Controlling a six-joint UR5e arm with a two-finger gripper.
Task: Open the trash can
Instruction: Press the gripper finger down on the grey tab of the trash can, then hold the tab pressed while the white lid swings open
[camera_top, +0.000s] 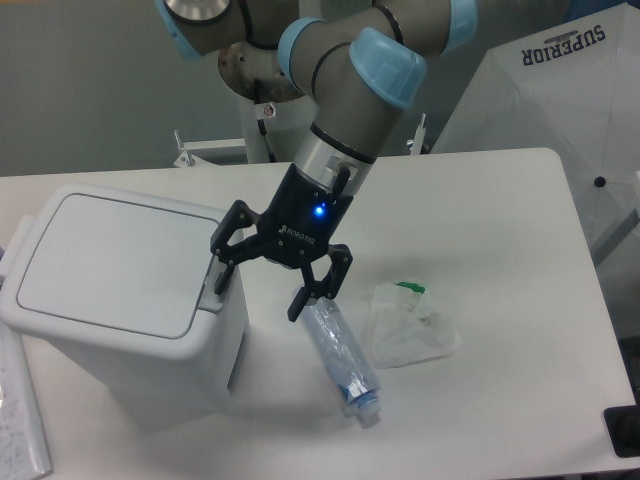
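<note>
The trash can (120, 300) is a big boxy white bin at the left of the table, its flat lid (115, 262) lying closed. A grey latch tab (214, 298) sits on its right front edge. My gripper (260, 288) is open, fingers spread wide. Its left fingertip (222, 280) rests on or just above the latch tab; contact cannot be told. The right fingertip (298, 305) hangs over the table by the bottle. Nothing is held between the fingers.
A clear plastic bottle (342, 360) lies on the table just right of the bin. A crumpled clear bag (408, 326) with a green bit lies beside it. Papers (20, 420) sit at the front left edge. A white cover (560, 110) stands at the right.
</note>
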